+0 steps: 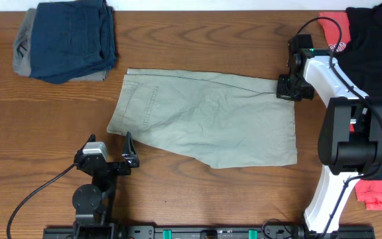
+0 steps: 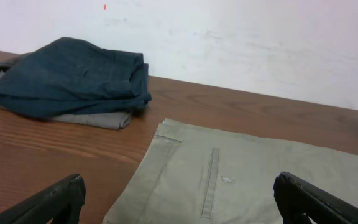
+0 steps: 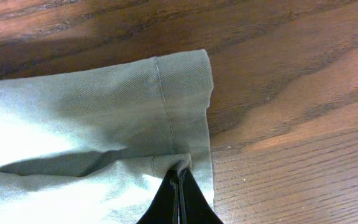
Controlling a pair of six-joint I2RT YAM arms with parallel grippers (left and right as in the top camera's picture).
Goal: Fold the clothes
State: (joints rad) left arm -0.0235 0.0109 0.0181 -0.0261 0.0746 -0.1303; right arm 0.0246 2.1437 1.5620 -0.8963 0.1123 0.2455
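**Shorts look half-done, right arm has a corner pinched**

Standing by the table (image 1: pixel 197 199), here's how it looks. The khaki shorts (image 1: pixel 204 119) lie flat in the middle of the wood, waistband towards the left, leg hem towards the right. I'd say they've been doubled leg over leg already, since only one leg shape shows. The fold across, hem to waistband, isn't done, and that's probably what's left. Nothing is lifted yet.

The navy folded garment (image 1: pixel 71 40) sits in the far left corner, well away from the shorts. A black shirt (image 1: pixel 377 53) and a red shirt (image 1: pixel 380 192) are off on the right side.

The right gripper (image 1: pixel 290 88) is at the far hem corner. From overhead you can't tell what it's doing, but its wrist camera shows both fingers squeezed together on a little pucker of the cloth, right by the hem stitching.

The left gripper (image 1: pixel 130 151) is spread wide and holding nothing, just beside the near waistband corner. Its wrist view shows the pocket seam (image 2: pixel 211 180), which from overhead is only a faint line.
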